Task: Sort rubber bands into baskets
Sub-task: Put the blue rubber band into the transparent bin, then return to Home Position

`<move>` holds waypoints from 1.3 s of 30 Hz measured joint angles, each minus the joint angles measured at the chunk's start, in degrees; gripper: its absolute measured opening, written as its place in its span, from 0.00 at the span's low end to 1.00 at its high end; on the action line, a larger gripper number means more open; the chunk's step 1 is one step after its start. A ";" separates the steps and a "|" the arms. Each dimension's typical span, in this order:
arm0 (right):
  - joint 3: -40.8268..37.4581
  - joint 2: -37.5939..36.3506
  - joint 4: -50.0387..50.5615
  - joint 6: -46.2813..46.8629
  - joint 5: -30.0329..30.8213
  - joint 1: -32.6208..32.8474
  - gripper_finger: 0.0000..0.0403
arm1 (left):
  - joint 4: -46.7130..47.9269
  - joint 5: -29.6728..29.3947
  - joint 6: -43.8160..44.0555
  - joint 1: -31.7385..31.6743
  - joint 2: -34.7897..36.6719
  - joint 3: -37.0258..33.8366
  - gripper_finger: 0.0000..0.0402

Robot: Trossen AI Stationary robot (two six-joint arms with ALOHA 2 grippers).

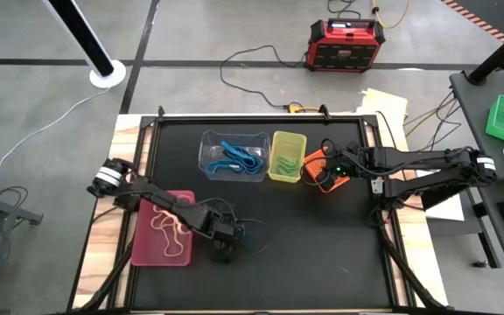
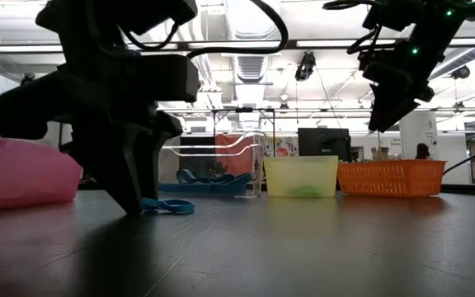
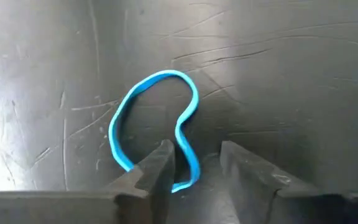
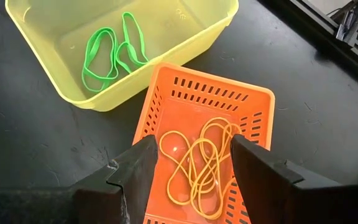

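One blue rubber band [image 3: 155, 128] lies loose on the dark worktop [image 1: 322, 254] — apparently the last unsorted one, since blue bands sit in the clear tub [image 1: 234, 154], green in the yellow-green bin [image 4: 124, 46], yellow in the orange bin [image 4: 205, 155] and tan in the pink tray [image 1: 164, 229]. The left gripper [image 3: 194, 163] stands down over it, fingers spread and empty, one strand running between them. The right gripper [image 4: 194, 163] hangs above the orange bin, fingers parted, holding nothing.

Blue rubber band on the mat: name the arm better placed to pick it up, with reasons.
Left. The left gripper is down at the mat with its open fingers straddling the blue rubber band. The right gripper hovers open over the orange bin, far across the table.
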State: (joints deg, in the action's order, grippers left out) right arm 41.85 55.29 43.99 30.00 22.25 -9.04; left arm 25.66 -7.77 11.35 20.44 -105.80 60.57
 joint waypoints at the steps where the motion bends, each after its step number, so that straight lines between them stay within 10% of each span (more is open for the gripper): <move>1: 0.00 0.00 -0.03 0.00 0.01 0.00 0.49 | -0.06 -0.19 -0.08 0.04 -0.35 0.12 0.28; 6: 0.00 0.00 -0.04 0.00 -0.01 0.02 0.49 | -0.18 -0.22 -0.77 0.13 0.68 -0.11 0.03; 20: 0.00 0.00 -3.32 -0.16 -0.22 0.02 0.49 | 1.19 -13.84 -23.73 -15.88 21.90 5.54 0.00; 30: -0.02 0.00 -10.29 -3.21 -0.45 0.68 0.49 | 1.67 2.39 -21.51 -41.78 21.05 1.91 0.07; 39: -7.96 -2.10 -30.24 -15.10 -2.35 5.51 0.49 | -0.49 16.31 -19.69 -39.30 26.41 -3.17 0.25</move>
State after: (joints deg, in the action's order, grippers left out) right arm 33.89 53.19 13.75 14.90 19.90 -3.52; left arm 25.17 8.54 -8.34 -18.85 -79.39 57.40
